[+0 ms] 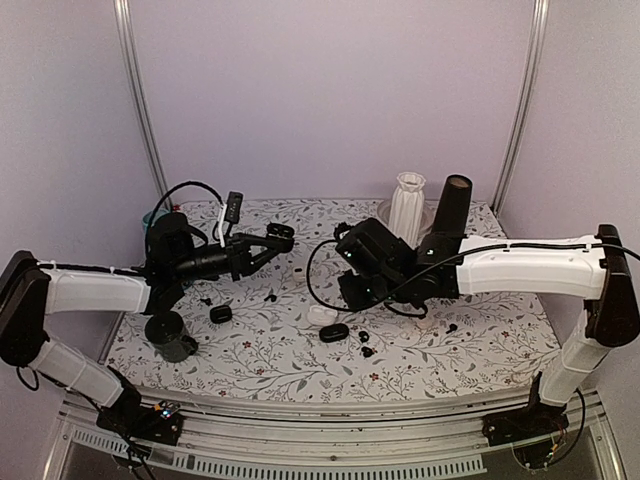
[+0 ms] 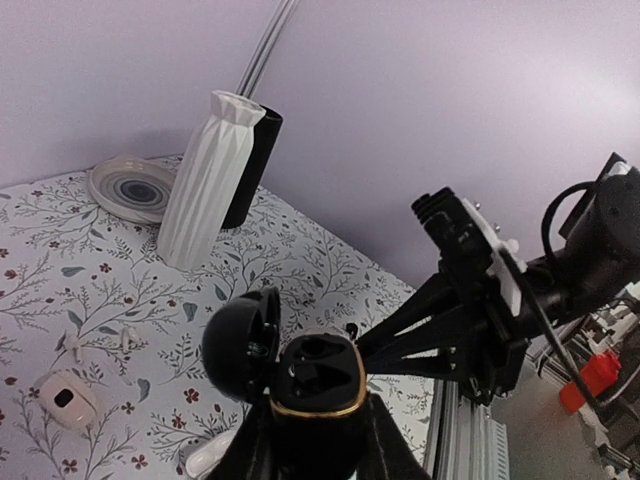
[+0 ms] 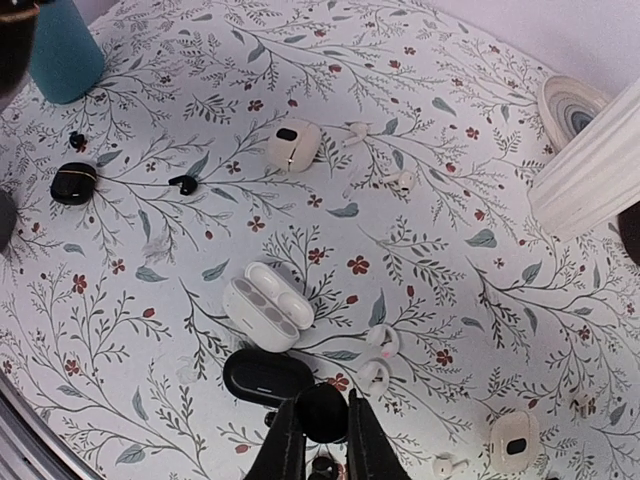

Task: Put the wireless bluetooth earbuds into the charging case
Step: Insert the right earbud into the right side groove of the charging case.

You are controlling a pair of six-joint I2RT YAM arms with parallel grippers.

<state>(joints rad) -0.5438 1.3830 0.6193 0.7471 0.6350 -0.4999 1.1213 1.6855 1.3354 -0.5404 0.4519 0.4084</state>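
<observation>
Open case raised, one bud pinched.
Left jaws clamp the open black charging case [image 2: 318, 385]; right jaws pinch a black earbud [image 3: 322, 410] above the floral desk [image 3: 450, 300].

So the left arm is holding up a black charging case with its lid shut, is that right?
No, the lid is open. The left wrist view shows the black charging case held in the left fingers with its lid swung back.

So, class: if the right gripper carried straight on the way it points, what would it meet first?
The right gripper points downward: probably bare tablecloth beside the open white case first; depth is unclear.
</observation>
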